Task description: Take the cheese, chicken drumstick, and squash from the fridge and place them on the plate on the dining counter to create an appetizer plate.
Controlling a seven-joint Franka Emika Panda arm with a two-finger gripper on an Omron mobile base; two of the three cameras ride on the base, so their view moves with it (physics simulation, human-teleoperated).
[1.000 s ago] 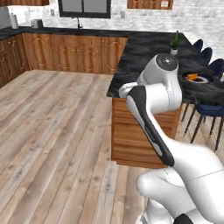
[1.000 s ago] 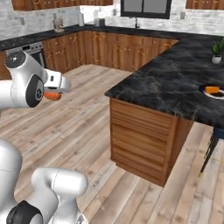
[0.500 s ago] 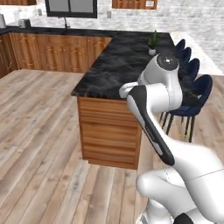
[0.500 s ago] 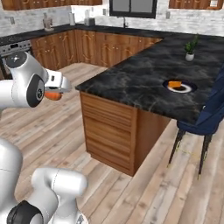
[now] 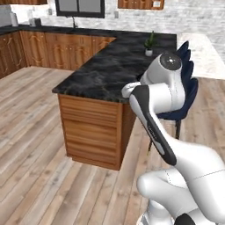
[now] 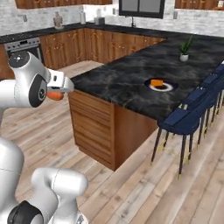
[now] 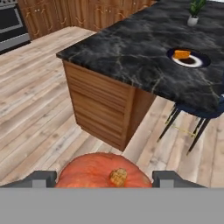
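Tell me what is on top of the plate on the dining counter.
An orange wedge, the cheese, lies on the plate on the dining counter. The rest of the plate shows bare. The squash sits between the tool's fingers, off the counter.

Non-task items: kitchen background, far side of hand

Small potted plant (image 7: pixel 194 12) is seen far ahead of the hand, to its upper right, standing upright; also seen from the base (image 6: pixel 185 49). Blue stools (image 6: pixel 191 120) are lined up ahead-right of the hand, dark legs on the wood plank floor (image 7: pixel 39 113) that lies directly ahead and below. Oven (image 7: pixel 13 24) is seen at the hand's upper left, set among brown wooden cabinets (image 6: pixel 100 43). Dark window (image 6: pixel 138 7) is set above them.
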